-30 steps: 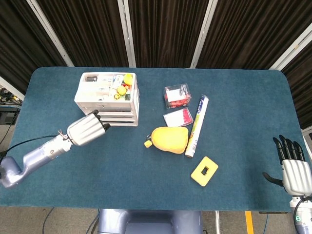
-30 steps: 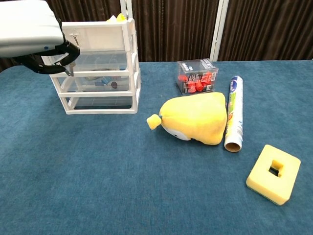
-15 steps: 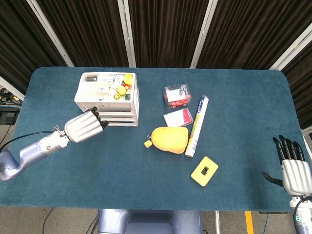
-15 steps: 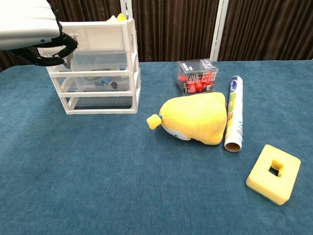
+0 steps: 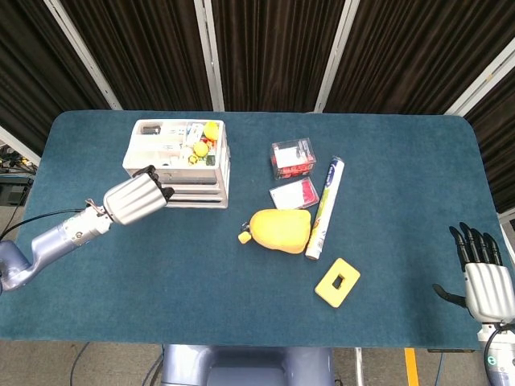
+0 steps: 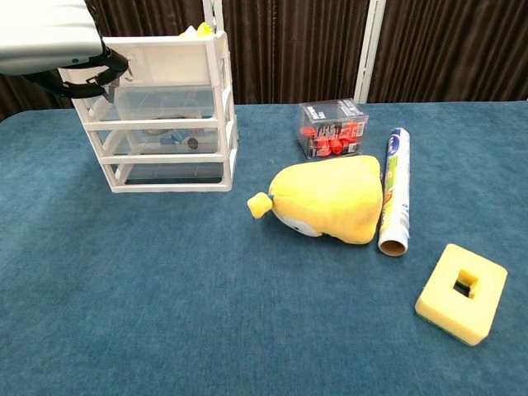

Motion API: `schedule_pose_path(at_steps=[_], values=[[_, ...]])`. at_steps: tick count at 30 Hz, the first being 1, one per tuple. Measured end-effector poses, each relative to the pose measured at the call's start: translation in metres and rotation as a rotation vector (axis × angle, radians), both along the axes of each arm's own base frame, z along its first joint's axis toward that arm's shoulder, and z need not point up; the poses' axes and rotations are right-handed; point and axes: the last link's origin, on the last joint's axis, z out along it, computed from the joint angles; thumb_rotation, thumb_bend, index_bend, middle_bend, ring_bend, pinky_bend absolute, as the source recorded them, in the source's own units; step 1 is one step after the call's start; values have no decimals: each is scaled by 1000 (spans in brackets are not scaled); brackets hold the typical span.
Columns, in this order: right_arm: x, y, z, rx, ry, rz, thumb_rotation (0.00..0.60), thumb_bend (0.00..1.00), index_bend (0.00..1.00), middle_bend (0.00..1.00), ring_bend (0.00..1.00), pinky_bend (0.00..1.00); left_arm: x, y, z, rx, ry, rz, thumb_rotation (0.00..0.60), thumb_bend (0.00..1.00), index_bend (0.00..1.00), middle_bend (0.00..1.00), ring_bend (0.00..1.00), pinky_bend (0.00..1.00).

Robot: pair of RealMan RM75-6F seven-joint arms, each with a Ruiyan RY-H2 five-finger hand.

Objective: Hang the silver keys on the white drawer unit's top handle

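Note:
The white drawer unit (image 5: 197,186) (image 6: 224,107) stands at the back left of the table, with small items on its top. My left hand (image 5: 137,199) (image 6: 51,37) hovers at the unit's front left corner, level with the top drawer (image 6: 165,101). Its dark fingers (image 6: 87,81) are curled in, and a small silvery piece, the silver keys (image 6: 106,91), hangs just below them. The keys are hidden in the head view. My right hand (image 5: 483,273) hovers at the table's front right edge, fingers straight and apart, holding nothing.
A yellow plush toy (image 5: 280,230) (image 6: 330,200) lies mid-table beside a rolled tube (image 5: 325,207) (image 6: 394,191). A clear box of red pieces (image 5: 293,158) (image 6: 332,129) sits behind them. A yellow foam block (image 5: 337,281) (image 6: 461,292) lies front right.
My left hand has moved left along the drawer unit's front. The right hand has not moved.

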Motion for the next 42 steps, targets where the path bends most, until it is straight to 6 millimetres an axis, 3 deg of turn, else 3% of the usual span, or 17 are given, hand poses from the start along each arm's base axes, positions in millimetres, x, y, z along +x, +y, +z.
schedule_pose_path(at_steps=[42], values=[[0,0,2,-15,-9,-2,600,3,0,0,0,0,-1,16,-20,58,42,-128,600,455,670,890,804,707]])
